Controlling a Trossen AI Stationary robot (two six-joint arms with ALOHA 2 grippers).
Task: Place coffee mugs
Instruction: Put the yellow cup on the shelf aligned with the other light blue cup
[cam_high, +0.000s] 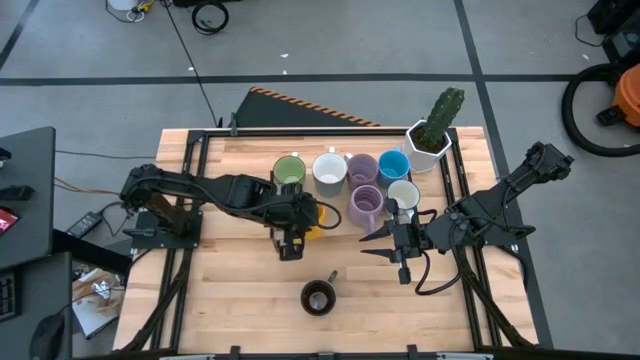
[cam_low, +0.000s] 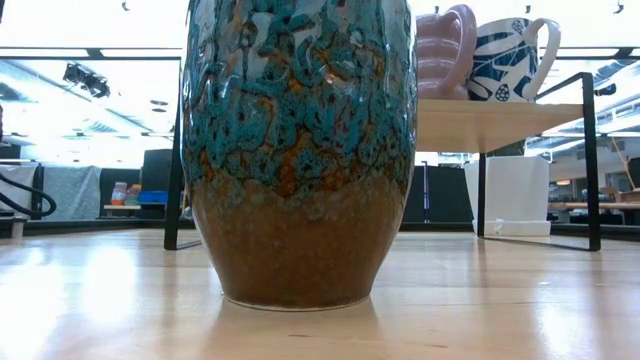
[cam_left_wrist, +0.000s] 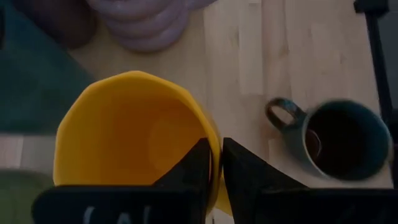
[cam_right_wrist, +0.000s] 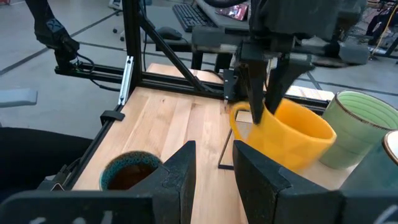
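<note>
With our left claw (cam_right_wrist: 264, 102) pinching the yellow mug's (cam_right_wrist: 291, 134) rim, we are carrying it tilted toward the row of mugs (cam_high: 345, 172), avoiding the green mug (cam_right_wrist: 354, 127), while our right claw (cam_high: 385, 243) is waiting part-open and empty.

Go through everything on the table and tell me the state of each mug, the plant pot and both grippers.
Left gripper: shut on yellow mug's rim.
Yellow mug: tilted, held.
Dark mug: upright, alone near the table's front.
Green mug: upright, in the back row.
White mug: upright, in that row.
Lavender mugs: upright, one behind the other.
Blue mug: upright.
Cactus pot: upright.
Right gripper: open, empty.
</note>
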